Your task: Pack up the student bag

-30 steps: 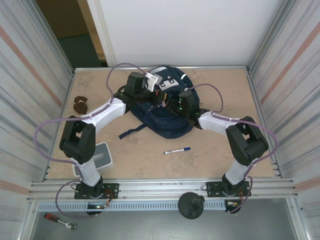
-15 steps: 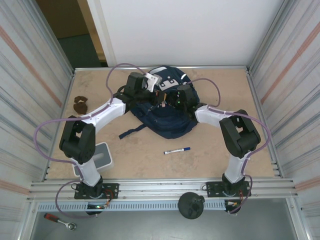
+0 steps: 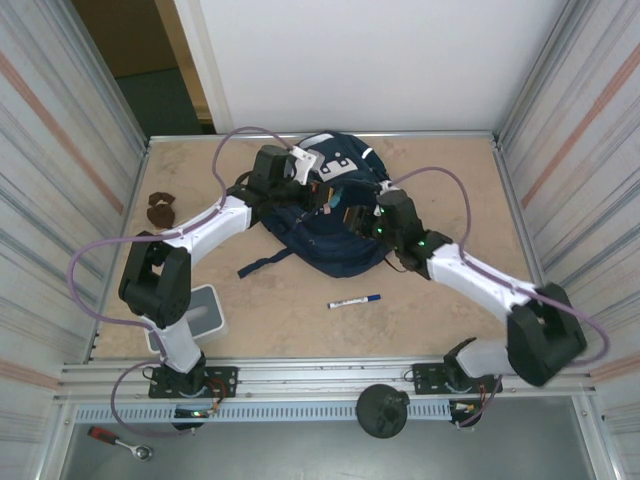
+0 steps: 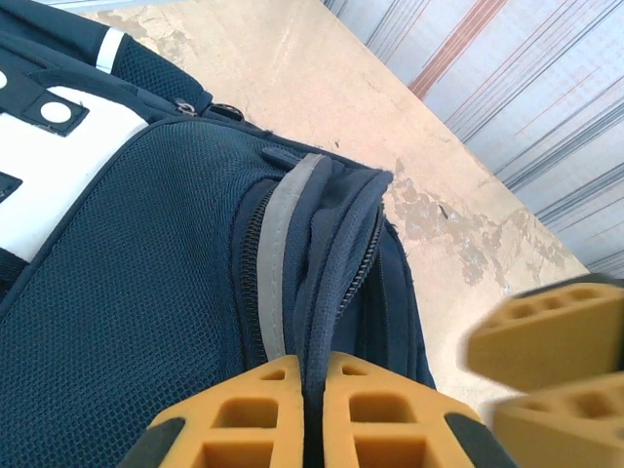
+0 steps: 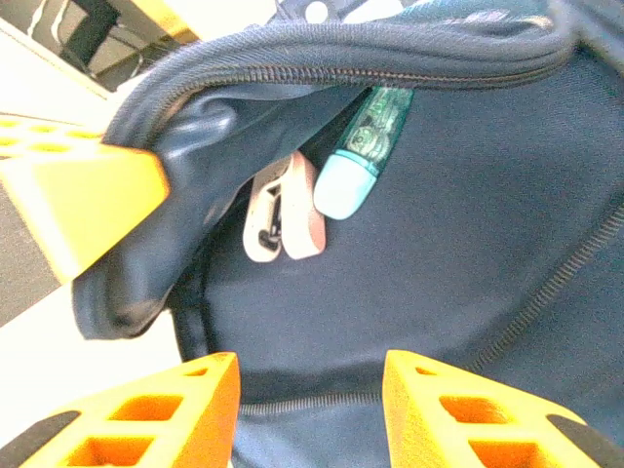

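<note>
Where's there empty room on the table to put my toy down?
Bare table lies between the white box and the marker, and in the far right corner beside the student bag. Around the bag it's crowded.

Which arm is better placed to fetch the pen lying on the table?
The right. The right fingers stand open and empty at the student bag, and the pen lies nearer them. The left fingers are clamped on the bag's zip edge.
</note>
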